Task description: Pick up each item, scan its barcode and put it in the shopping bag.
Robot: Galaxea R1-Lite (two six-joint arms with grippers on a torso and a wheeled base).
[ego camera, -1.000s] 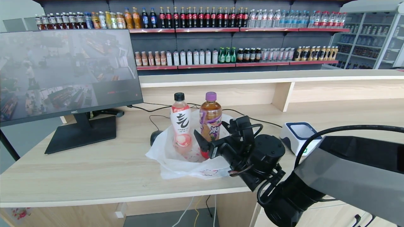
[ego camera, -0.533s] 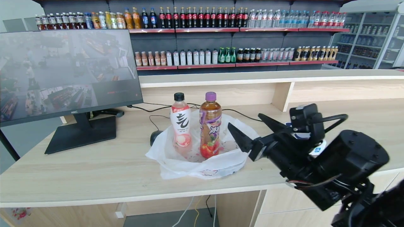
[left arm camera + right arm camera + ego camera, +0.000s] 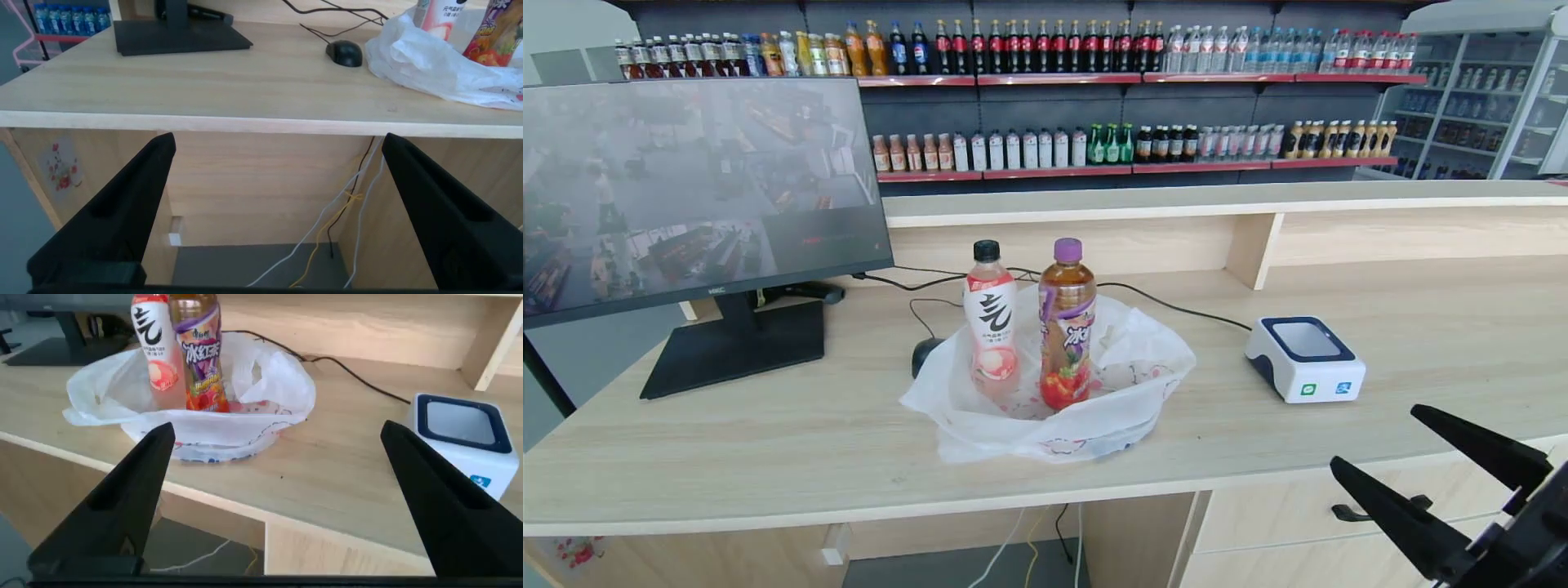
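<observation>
Counter [image 3: 768, 441]: bag [image 3: 1145, 363] beyond right end effector [image 3: 1372, 434]

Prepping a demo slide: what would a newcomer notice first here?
A black-capped bottle and a purple-capped bottle stand upright side by side in the open white shopping bag at the middle of the counter. The barcode scanner sits to their right, a big monitor on the left. The right gripper hangs open, empty, by the counter's front edge, far right.

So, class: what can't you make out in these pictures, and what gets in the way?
White bottle, purple bottle: caps cut off by the edge in both wrist views; no barcode can be made out.
Mouse: partly behind the bag, head view.
Scanner: corner behind a finger, right wrist view.
</observation>
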